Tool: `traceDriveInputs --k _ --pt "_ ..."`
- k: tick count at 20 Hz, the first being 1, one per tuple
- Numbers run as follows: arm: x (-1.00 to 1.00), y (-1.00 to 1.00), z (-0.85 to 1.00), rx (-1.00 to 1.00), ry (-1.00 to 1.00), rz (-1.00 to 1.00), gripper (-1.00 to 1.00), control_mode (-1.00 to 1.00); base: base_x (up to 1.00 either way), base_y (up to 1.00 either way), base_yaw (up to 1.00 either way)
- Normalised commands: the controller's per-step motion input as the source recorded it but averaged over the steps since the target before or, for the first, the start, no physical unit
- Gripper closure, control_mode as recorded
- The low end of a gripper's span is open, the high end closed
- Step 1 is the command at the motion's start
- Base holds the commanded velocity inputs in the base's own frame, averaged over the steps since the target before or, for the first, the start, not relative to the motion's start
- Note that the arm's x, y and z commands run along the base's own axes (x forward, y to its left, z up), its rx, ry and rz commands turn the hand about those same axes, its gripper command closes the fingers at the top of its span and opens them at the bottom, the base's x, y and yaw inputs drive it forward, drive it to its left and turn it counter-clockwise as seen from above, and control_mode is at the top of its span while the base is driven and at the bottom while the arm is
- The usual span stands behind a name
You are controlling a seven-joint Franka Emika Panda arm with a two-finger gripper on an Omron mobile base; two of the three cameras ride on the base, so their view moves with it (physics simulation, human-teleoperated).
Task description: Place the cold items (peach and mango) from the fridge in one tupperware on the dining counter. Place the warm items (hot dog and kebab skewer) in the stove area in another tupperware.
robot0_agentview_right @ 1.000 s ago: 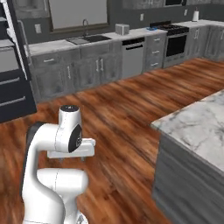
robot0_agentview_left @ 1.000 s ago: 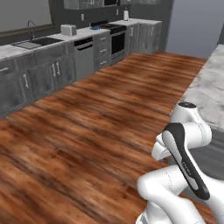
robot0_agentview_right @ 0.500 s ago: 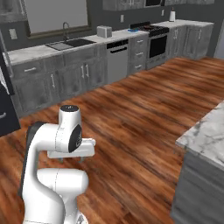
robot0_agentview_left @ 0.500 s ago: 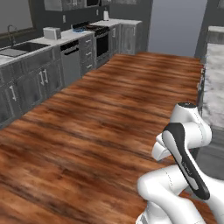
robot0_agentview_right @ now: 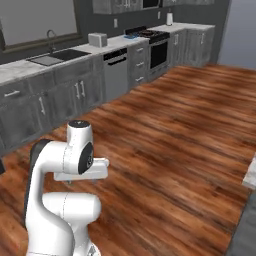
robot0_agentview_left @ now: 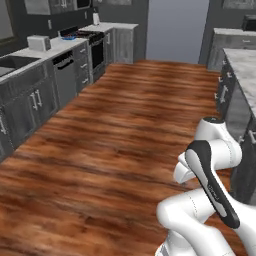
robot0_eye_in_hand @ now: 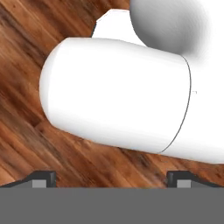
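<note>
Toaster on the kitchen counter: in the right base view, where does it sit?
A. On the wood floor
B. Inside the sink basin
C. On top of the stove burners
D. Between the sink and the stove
D. The toaster stands on the counter past the sink, above the dishwasher, with the stove further along.
</note>
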Motion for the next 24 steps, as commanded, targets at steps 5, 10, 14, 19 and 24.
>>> traceDriveInputs --k 5,10,14,19,24 --pt "0.0 0.0 0.0 0.0 0.0 0.0 -1.0 1.0 1.0 0.52 -0.63" --pt "0.0 0.0 0.0 0.0 0.0 0.0 -1.0 1.0 1.0 0.45 -0.73" --pt "0.0 0.0 0.0 0.0 0.0 0.0 -1.0 1.0 1.0 0.73 -0.54" --pt "0.0 0.0 0.0 0.0 0.0 0.0 -1.0 1.0 1.0 0.86 -0.16" --pt "0.0 0.0 0.0 0.0 0.0 0.0 -1.0 1.0 1.0 0.93 0.02"
